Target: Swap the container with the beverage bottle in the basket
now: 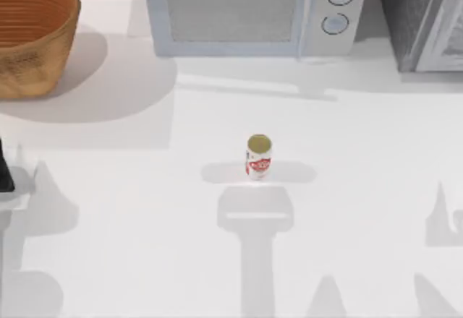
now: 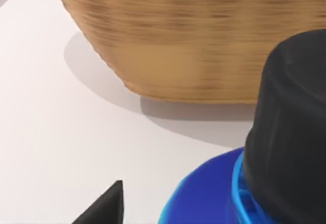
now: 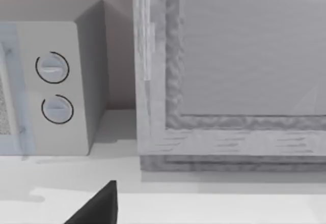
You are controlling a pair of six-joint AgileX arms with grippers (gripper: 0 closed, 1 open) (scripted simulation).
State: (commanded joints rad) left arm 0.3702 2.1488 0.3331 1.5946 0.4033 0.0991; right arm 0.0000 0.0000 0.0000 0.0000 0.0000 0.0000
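Container (image 2: pixel 204 201), blue with a black cap, right beside the left fingers (image 2: pixel 104 206); held or merely near, cannot tell, nor how wide the spread. Just beyond, basket (image 2: pixel 204 40), wall close, out of the container's way. Well apart from both sets of fingers, beverage bottle (image 1: pixel 258 157), upright and alone mid-bench (image 1: pixel 145 224). Probably light, rigid, smooth-sided, easily tipped: best pinched squarely across the labelled middle, below the gold top. Right fingers (image 3: pixel 97 206) parked facing the grey cabinet; spread likewise impossible to tell.
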